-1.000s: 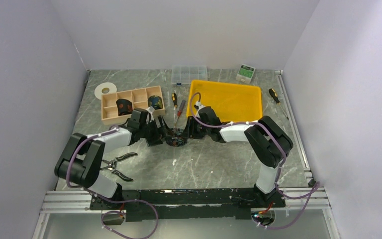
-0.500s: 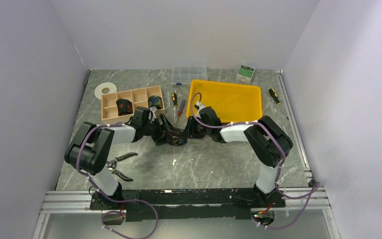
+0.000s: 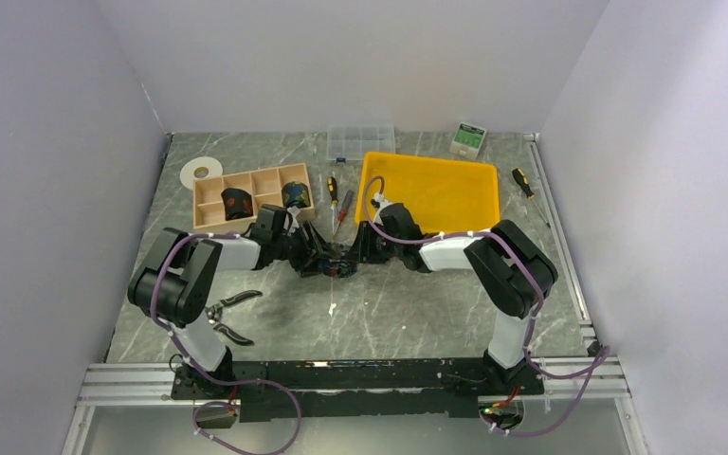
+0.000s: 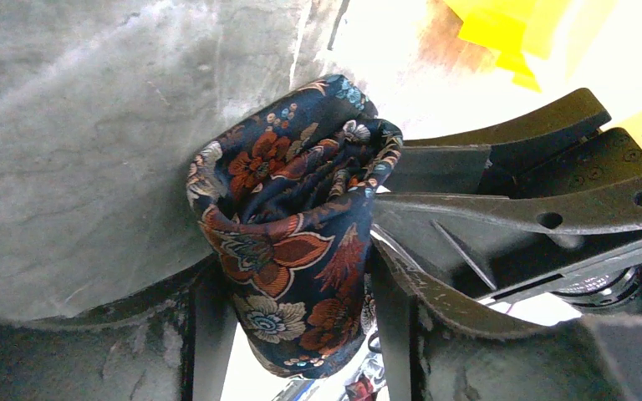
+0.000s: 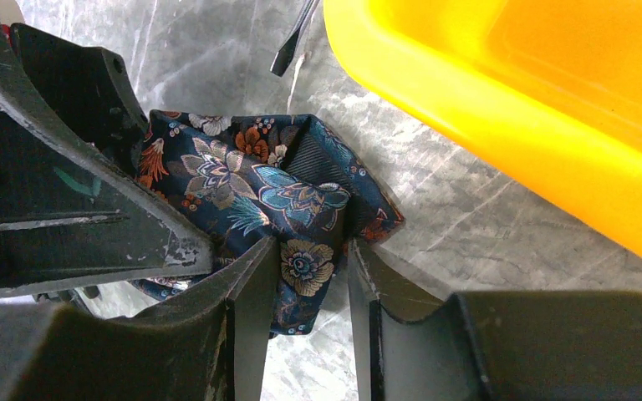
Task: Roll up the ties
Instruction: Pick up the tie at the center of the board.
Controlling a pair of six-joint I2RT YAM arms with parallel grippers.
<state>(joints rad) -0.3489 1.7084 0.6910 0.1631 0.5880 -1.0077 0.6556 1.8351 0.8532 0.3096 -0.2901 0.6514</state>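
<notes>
Rolled tie [image 4: 284, 209]: a floral coil on the marble table [image 3: 417, 303], between both arms, near the yellow tray [image 5: 510, 125]
Left gripper [image 4: 297, 284]: fingers at the coil's 2 sides, not yet clasping it
Right gripper [image 5: 308, 267]: clenched on a fold at the coil's edge
Unrolling: likely if either grip lets go early (the cloth looks slippery)
Tug-of-war: opposing pulls could drag out inner turns
Finger clash: the 2 grippers sit close enough to collide

Plain white walls [image 3: 341, 57], grey marble tabletop [image 3: 408, 303]
</notes>
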